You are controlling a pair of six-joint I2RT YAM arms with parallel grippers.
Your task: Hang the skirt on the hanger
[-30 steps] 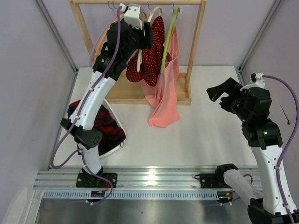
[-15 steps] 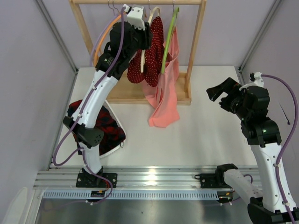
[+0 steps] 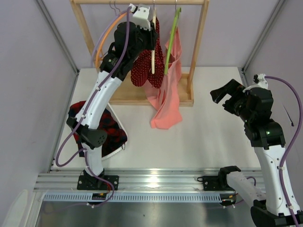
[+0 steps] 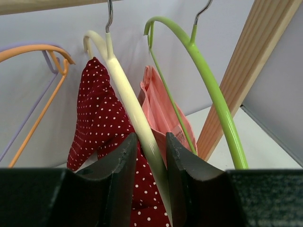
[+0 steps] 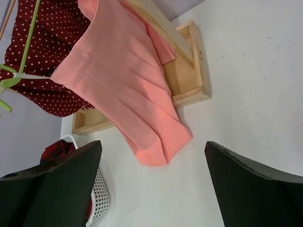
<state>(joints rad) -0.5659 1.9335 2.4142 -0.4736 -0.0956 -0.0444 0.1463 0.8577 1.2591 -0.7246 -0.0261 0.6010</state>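
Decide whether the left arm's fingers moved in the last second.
Yes. The left arm's black fingers shifted right along the wooden rack's top rail.

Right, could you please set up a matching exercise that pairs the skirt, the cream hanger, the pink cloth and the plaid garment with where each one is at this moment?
Things:
1. skirt
2. cream hanger
3. pink cloth
4. plaid garment

Places:
A. lying in the white basket
B. between the fingers of the left gripper
C. hanging at the cream hanger
D. hanging on the rack, its lower end on the table

Pairs: 1-C, 2-B, 3-D, 4-A
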